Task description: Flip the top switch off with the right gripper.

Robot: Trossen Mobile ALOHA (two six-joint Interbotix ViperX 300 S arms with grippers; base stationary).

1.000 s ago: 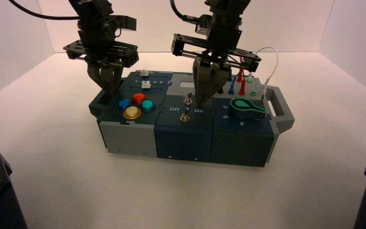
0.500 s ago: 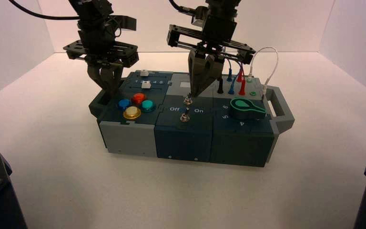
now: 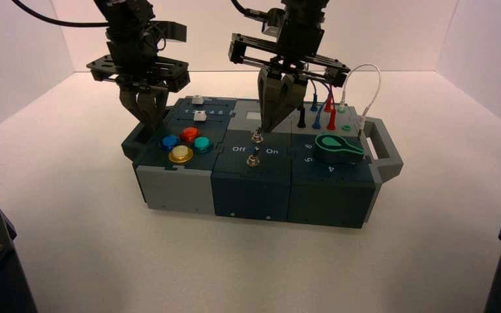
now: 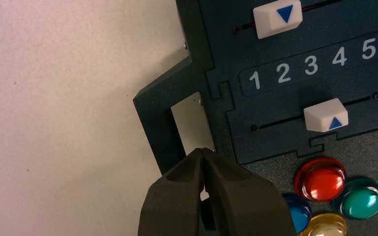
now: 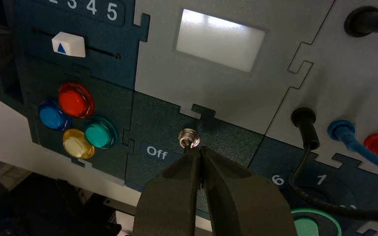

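Note:
The top switch (image 3: 258,136), a small silver toggle on a round nut, stands in the box's dark blue middle panel, just below the light-grey display plate (image 3: 256,115). In the right wrist view the top switch (image 5: 189,138) sits beside the "Off" label (image 5: 156,152). My right gripper (image 3: 265,128) points down at it, shut, with its joined tips (image 5: 199,149) touching or nearly touching the lever's side away from "Off". Which way the lever leans I cannot tell. My left gripper (image 3: 149,124) is shut and holds nothing; it hangs over the box's left end (image 4: 204,151).
A second toggle (image 3: 253,158) sits nearer the front of the box. Red, blue, teal and yellow buttons (image 3: 184,145) lie to the left, with two white sliders (image 4: 325,115) behind them. To the right are a green knob (image 3: 336,147), plugged wires (image 3: 319,117) and a grey handle (image 3: 389,153).
My right gripper has moved left and risen, from beside the "On" label to just above the top switch, then held still. The left arm has not moved.

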